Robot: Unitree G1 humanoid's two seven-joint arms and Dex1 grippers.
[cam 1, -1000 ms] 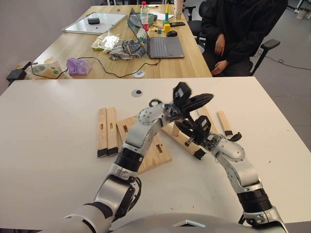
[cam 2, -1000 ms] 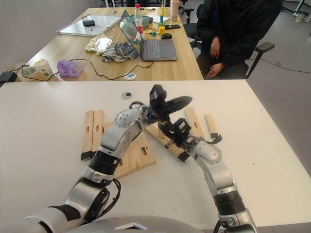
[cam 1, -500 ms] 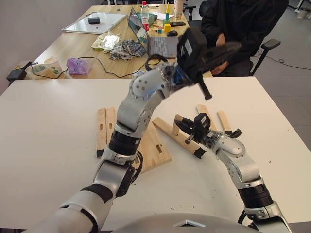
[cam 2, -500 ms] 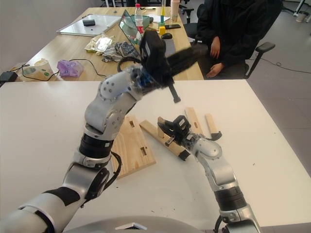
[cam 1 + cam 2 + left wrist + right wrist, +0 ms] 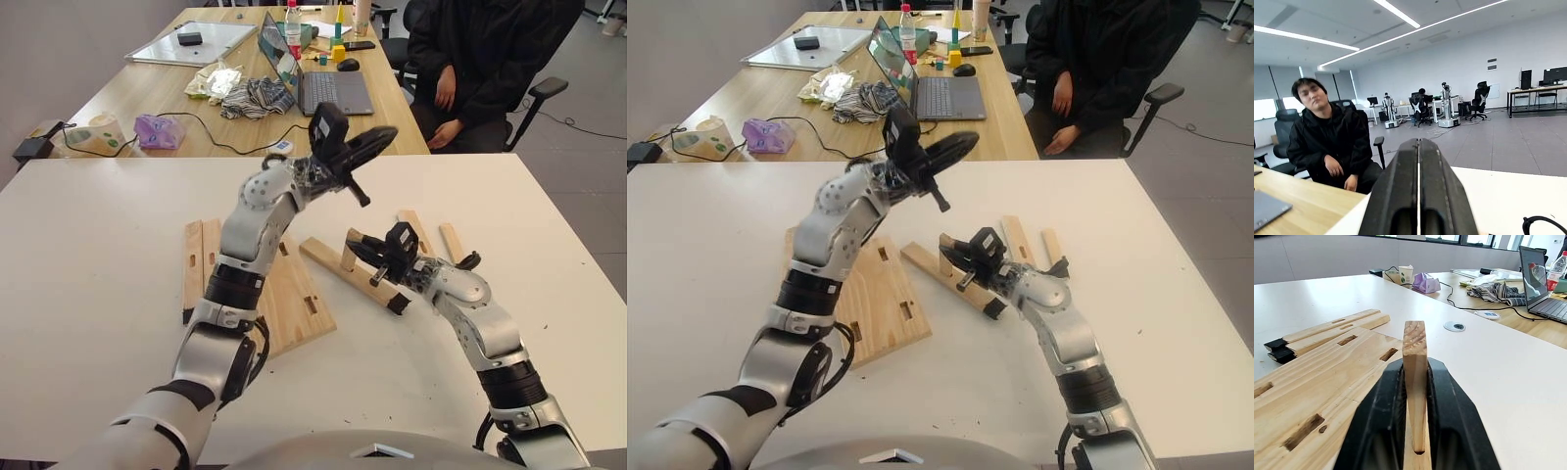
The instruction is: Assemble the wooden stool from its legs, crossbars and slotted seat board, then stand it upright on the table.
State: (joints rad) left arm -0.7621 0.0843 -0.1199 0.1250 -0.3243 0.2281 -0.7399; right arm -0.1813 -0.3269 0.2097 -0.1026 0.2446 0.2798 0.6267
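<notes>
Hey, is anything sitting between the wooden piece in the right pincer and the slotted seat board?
Nothing visible blocks it. The right pincer holds the wooden piece on edge, and the seat board lies off to the left. A leg lies flat underneath, and the left pincer is raised well above.

You see pale, bare wood with wavy grain on the seat board [image 5: 294, 323], the legs [image 5: 194, 264] and the crossbar [image 5: 1415, 340]. The crossbar's cut end looks rough. The table [image 5: 88, 294] is smooth, white and matt. The right gripper [image 5: 1415, 369] and left gripper [image 5: 1419, 147] look like smooth black plastic, slightly shiny.
</notes>
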